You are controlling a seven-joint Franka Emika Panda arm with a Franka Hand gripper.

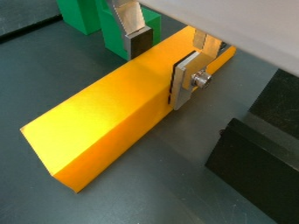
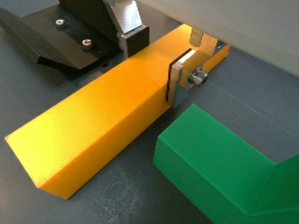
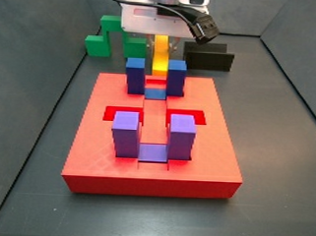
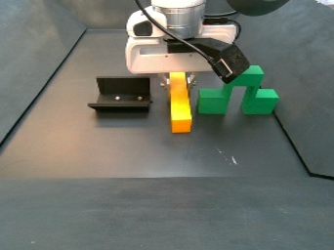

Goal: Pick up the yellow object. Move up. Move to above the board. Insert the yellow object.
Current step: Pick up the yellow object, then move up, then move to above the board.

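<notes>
Between green block (image 4: 239, 90) and fixture (image 4: 117, 96), end effector (image 2: 159, 54) grasping yellow object (image 2: 111, 114), fingers at its middle.

Dark grey floor (image 4: 131, 156), matte. Lying flat on it: yellow object (image 4: 179, 102), with the gripper (image 4: 179, 76) down over its middle. Green stepped block (image 4: 239, 91) just right of that, black fixture (image 4: 120, 96) off to the left. Big red board (image 3: 153, 139) sitting nearer in a side view.
</notes>
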